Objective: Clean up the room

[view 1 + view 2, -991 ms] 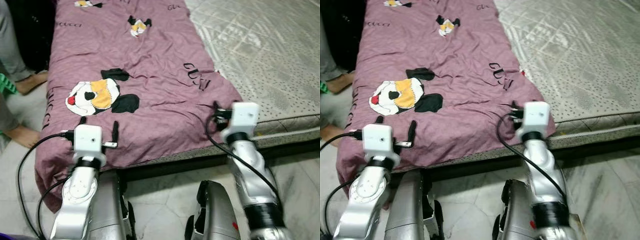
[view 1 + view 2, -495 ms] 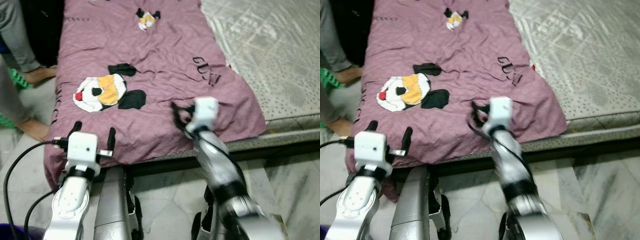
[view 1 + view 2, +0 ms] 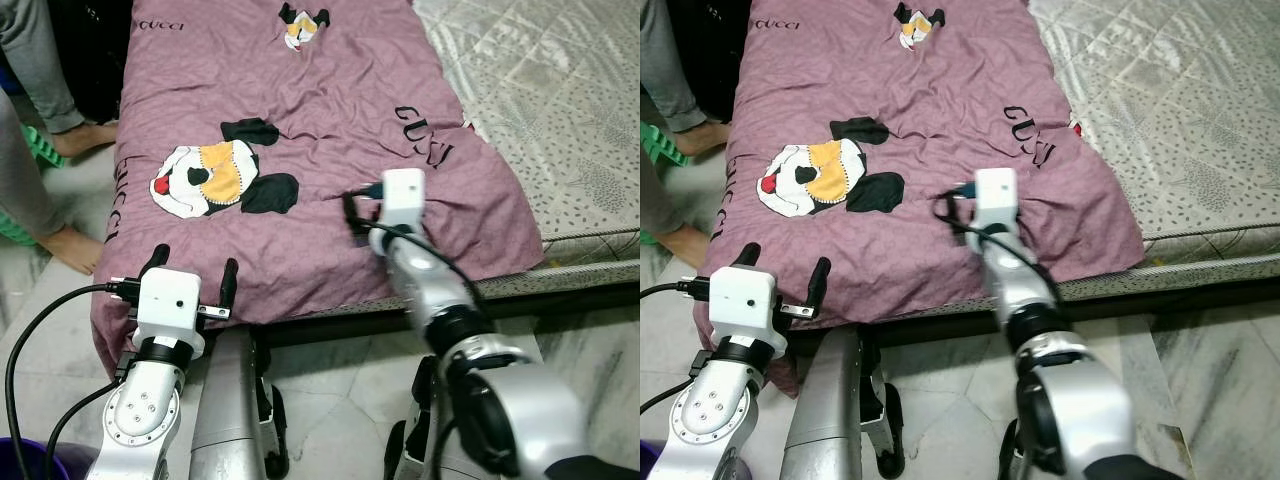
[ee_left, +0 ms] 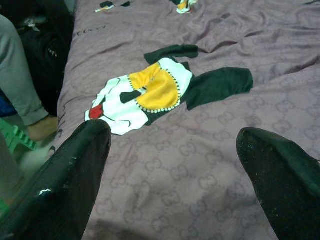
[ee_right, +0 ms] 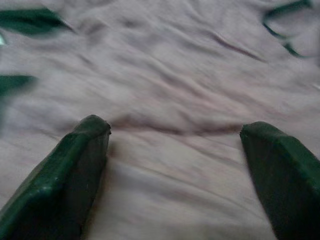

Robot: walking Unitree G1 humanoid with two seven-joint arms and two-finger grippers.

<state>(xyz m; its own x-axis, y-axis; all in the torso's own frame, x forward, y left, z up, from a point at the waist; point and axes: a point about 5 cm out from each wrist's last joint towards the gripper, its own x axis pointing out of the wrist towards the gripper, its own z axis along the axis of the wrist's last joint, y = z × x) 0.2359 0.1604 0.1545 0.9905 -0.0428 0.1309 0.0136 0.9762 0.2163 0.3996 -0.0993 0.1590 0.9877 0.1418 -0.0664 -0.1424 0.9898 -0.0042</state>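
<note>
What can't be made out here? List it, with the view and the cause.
- The right tool touching the purple printed blanket or not: right wrist view, blurred.
- The person: left eye view, cut off by the edge above the grey trouser legs.
- The green plastic thing: left eye view, mostly hidden behind a leg.

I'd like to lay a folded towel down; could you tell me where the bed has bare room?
Free: the quilted mattress right of the purple blanket. Crowded: the blanket's near edge, where the left claw and right claw hover open.
</note>
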